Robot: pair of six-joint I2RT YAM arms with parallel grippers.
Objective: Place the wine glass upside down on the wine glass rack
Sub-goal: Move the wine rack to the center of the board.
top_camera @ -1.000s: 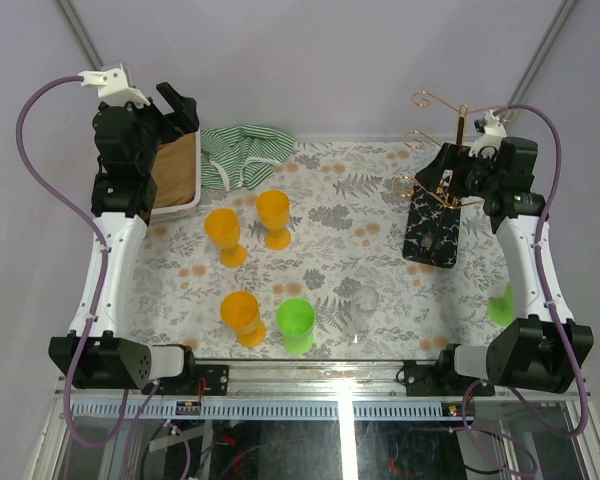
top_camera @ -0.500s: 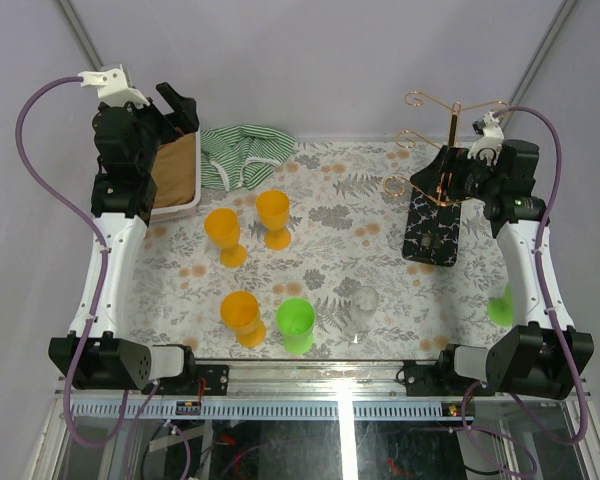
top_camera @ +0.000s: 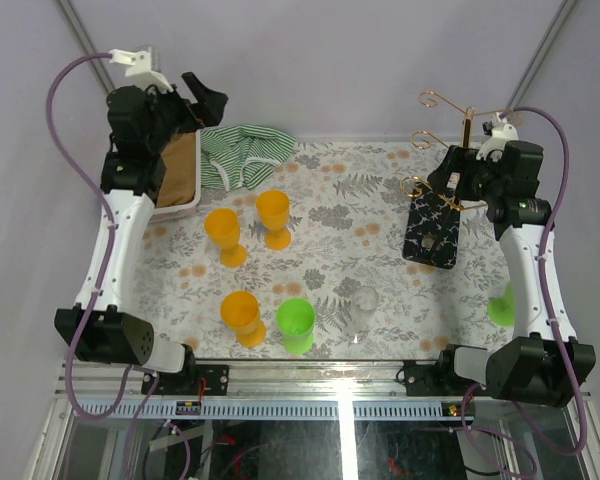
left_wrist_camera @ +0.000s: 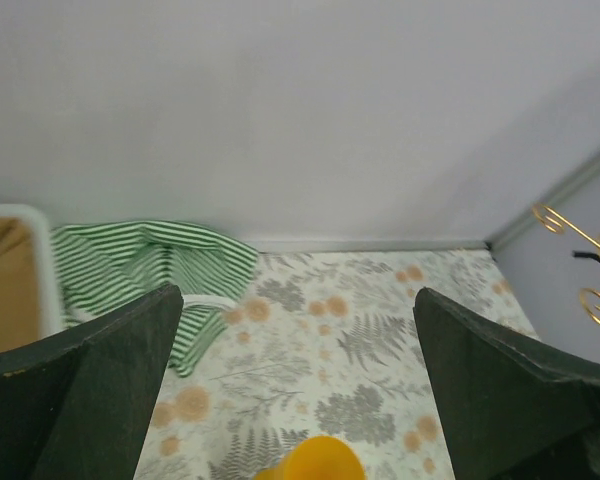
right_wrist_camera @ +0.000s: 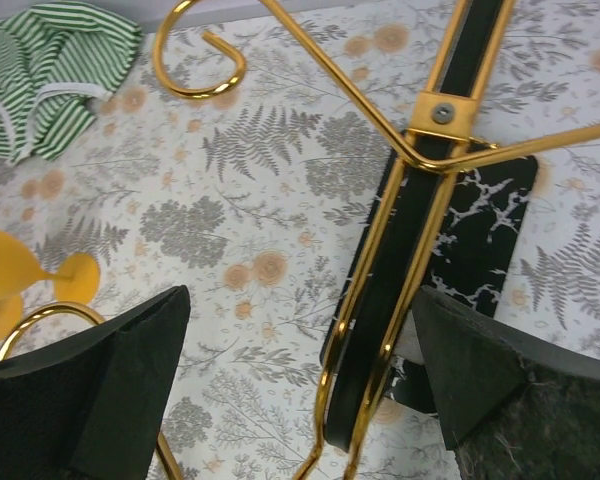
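Observation:
The clear wine glass [top_camera: 363, 309] stands upright near the table's front edge, away from both grippers. The wine glass rack [top_camera: 466, 128], gold wire on a black patterned base [top_camera: 432, 232], stands at the back right. My right gripper [top_camera: 448, 182] is open beside it. In the right wrist view the rack's post [right_wrist_camera: 412, 250] runs between the open fingers [right_wrist_camera: 105, 385], close to the right one, with the base [right_wrist_camera: 485, 235] below. My left gripper [top_camera: 206, 100] hangs open and high at the back left; in its wrist view the gripper [left_wrist_camera: 298, 305] holds nothing.
Three orange goblets [top_camera: 223, 233] [top_camera: 273, 216] [top_camera: 242, 316] and a green cup [top_camera: 296, 323] stand left of the glass. A striped green cloth [top_camera: 242, 152] and a white tray [top_camera: 177, 172] lie at the back left. Another green cup [top_camera: 501, 305] sits by the right arm.
The rack's top swayed left, then came back upright, with the right gripper shifting beside it. The left arm swung right.

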